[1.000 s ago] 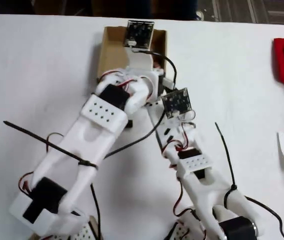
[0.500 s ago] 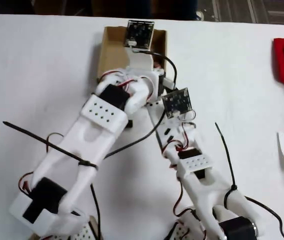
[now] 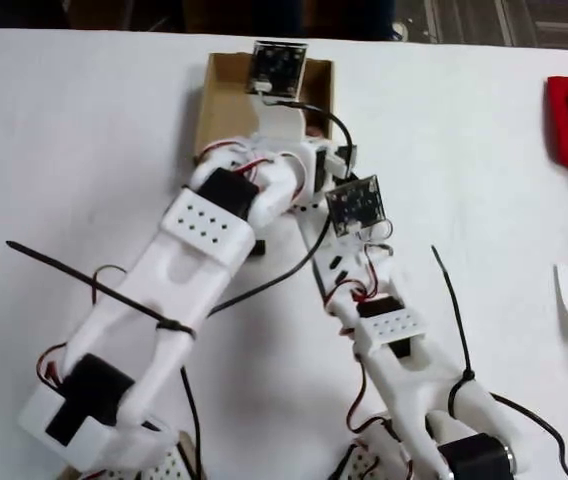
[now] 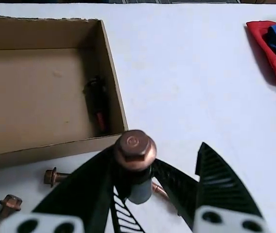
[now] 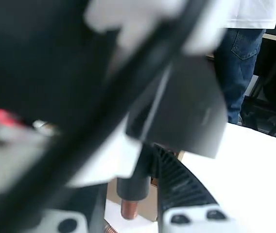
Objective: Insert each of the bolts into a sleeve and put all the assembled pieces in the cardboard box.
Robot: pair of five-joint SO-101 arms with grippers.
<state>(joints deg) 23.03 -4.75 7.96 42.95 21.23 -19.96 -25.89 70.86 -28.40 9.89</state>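
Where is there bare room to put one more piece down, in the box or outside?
Most of the box is bare; one piece lies against a side wall. The table is bare between the box and the red cloth. Loose bolts crowd the box's near wall.

Both arms extended forward, left arm angled in toward right arm, wrists nearly meeting. Left gripper jaws spread, right gripper clamped (bolt pinched inside)
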